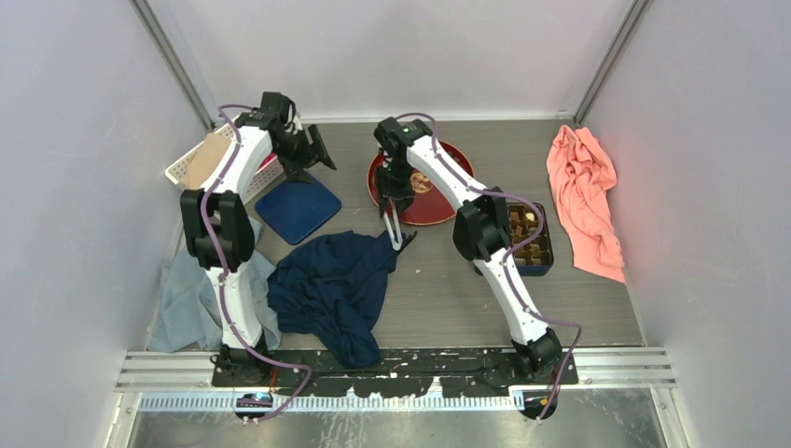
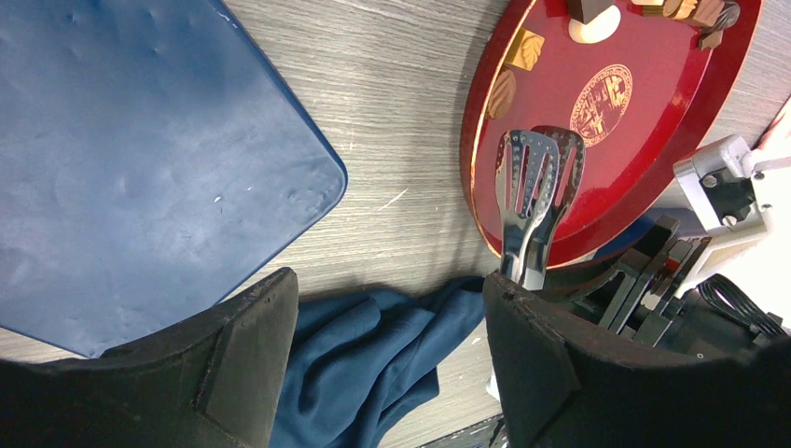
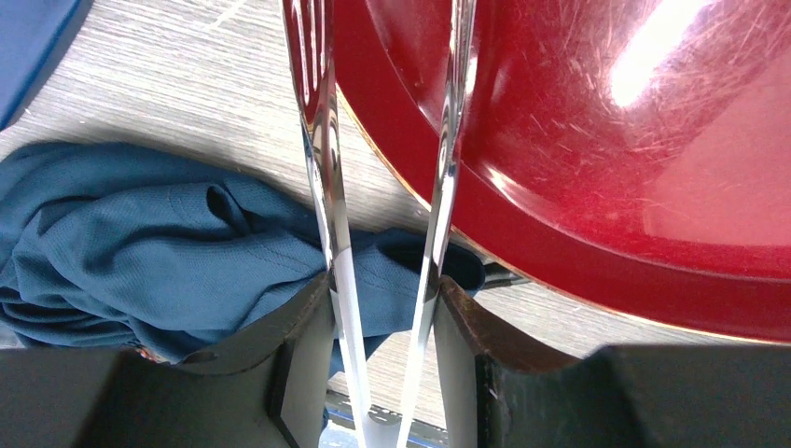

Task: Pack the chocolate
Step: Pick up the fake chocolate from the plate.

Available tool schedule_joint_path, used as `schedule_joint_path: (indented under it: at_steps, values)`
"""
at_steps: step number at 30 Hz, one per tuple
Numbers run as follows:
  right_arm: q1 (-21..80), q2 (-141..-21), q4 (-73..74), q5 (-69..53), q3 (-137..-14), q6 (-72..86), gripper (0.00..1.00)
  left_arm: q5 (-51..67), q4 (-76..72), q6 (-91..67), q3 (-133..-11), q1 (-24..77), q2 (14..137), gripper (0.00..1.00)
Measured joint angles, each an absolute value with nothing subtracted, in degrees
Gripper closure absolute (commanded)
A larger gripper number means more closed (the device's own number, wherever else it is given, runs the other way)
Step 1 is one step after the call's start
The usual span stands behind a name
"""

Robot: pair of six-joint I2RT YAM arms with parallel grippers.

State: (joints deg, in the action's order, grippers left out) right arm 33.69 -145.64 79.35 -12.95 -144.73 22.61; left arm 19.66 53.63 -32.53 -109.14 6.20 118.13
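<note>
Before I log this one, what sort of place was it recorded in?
Most likely a lab robot test cell, not a home: plain grey walls with metal corner posts box in a table, and the left arm and right arm are bolted to a rail at its near edge.

Wore white shells on the long links of the left arm (image 1: 239,159) and right arm (image 1: 511,289), with black housings at the joints. Carried a purple cable (image 1: 222,257) down each arm — looped loose near the bases (image 1: 536,353). Ended in matte black fingers (image 2: 238,373) on the left gripper (image 2: 387,285), thick and blocky, likewise on the right gripper (image 3: 382,289). Showed a white wrist bracket (image 2: 723,182) with dark screws, black wires (image 2: 737,299) beside it.
</note>
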Motion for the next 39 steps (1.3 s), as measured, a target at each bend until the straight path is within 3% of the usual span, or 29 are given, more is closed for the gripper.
schedule_joint_path:
  at_steps: [14,27,39]
  values:
    - [33.69,-151.33,79.33,-13.63,-151.3,23.11,0.52,19.7,53.65,-32.51,-109.03,6.2,118.1,0.27]
    - [33.69,-151.81,79.42,-9.06,-151.83,23.83,0.58,19.7,53.65,-32.49,-108.84,6.2,118.1,0.27]
    - [33.67,-152.55,79.77,-8.23,-152.99,23.73,0.53,19.73,53.63,-32.49,-108.51,6.2,118.04,0.27]
